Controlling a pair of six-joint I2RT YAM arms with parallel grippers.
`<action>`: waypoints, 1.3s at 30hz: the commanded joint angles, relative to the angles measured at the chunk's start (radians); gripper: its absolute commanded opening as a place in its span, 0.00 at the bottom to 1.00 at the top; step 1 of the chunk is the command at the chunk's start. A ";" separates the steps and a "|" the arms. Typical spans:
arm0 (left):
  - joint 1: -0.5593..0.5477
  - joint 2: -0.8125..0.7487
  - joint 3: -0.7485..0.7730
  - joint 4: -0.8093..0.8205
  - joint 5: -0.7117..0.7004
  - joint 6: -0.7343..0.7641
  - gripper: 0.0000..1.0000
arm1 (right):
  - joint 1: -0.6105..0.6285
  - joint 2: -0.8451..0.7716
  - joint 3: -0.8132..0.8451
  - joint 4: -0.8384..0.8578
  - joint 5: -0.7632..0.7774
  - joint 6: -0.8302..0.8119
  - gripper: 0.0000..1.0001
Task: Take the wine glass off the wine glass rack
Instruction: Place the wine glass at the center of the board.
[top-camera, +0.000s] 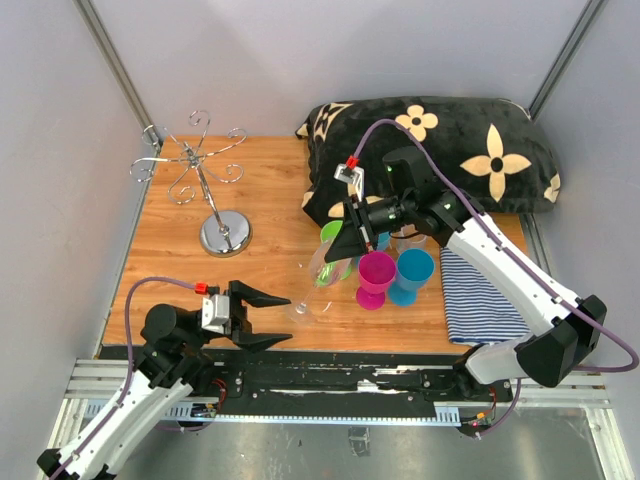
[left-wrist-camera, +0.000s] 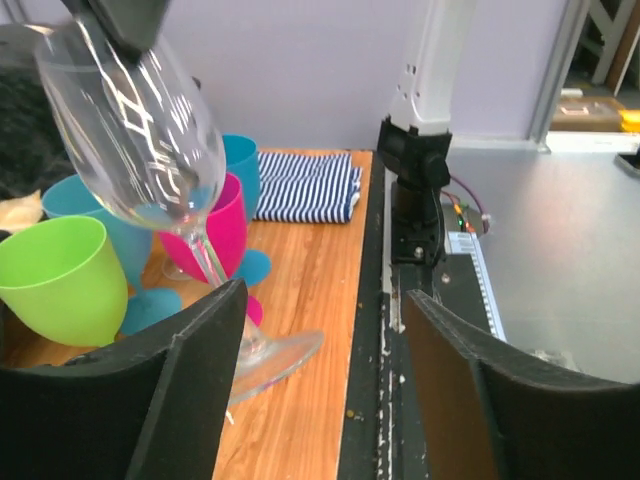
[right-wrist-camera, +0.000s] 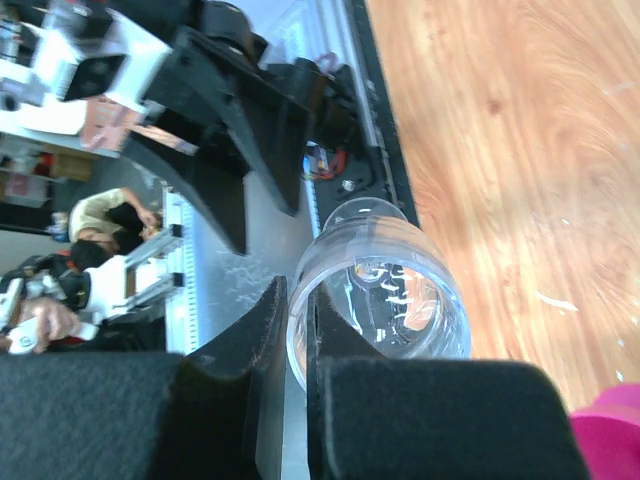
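Pale walls close round a wooden table (top-camera: 180, 260), and I read it from the left edge across. Near the back left corner stands the wine glass rack (top-camera: 224, 234), its curled hooks bare, nothing hanging from them.

By the near edge, left of the middle, the left gripper (top-camera: 288, 318) hangs high and level, its jaws spread wide and holding nothing. They point to the right, at the foot of the wine glass (top-camera: 322, 275), which sits just past their tips. I cannot tell whether they touch it.

The glass is off the rack and leans steeply over the middle of the table. Its long axis runs from the foot, lower and toward the near edge, up to the rim, toward the back and right. The foot hangs well above the wood. The right gripper (top-camera: 342, 248) comes down from behind with its jaws pinched tight on the wall of the rim, so the right arm carries the glass.

Just beside it stand a green cup (top-camera: 333, 233), a magenta cup (top-camera: 377, 272) and a blue cup (top-camera: 413, 270). A striped cloth (top-camera: 480, 298) lies toward the right edge.

To my eye, the next move hinges on that tilt. The left jaws are nearer the foot, but the right jaws must swing the rim up over it.
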 joint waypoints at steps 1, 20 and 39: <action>0.001 -0.057 0.028 0.010 -0.077 -0.042 0.73 | 0.057 -0.023 0.030 -0.095 0.174 -0.112 0.01; 0.000 -0.091 0.227 -0.383 -0.905 -0.419 1.00 | 0.465 -0.183 -0.255 0.051 0.992 -0.347 0.01; 0.001 -0.049 0.292 -0.482 -1.018 -0.575 1.00 | 0.473 -0.017 -0.259 0.047 1.055 -0.259 0.05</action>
